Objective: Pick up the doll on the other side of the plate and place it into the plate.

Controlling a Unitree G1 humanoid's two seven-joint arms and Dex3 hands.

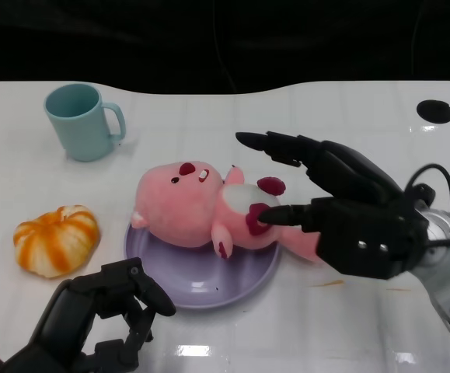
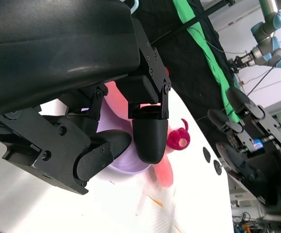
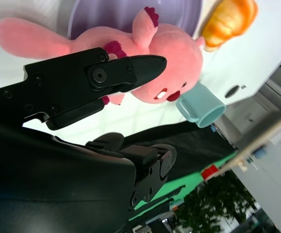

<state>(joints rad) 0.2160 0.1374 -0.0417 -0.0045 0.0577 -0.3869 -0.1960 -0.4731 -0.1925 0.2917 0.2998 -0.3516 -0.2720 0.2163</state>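
Note:
The pink doll (image 1: 190, 206) lies on its back across the far side of the lilac plate (image 1: 209, 284). Its head is over the plate's left rim and its legs hang off to the right. My right hand (image 1: 341, 210) reaches in from the right with fingers spread apart. The thumb tip is at the doll's belly and the other fingers hover beyond the doll without touching it. In the right wrist view the doll (image 3: 179, 58) and plate (image 3: 101, 14) lie past the thumb. My left hand (image 1: 100, 315) sits curled near the plate's front left and holds nothing.
A teal mug (image 1: 81, 120) stands at the back left. An orange bread bun lies left of the plate. Black round holes (image 1: 434, 110) mark the far right of the white table. The table's dark far edge runs behind the mug.

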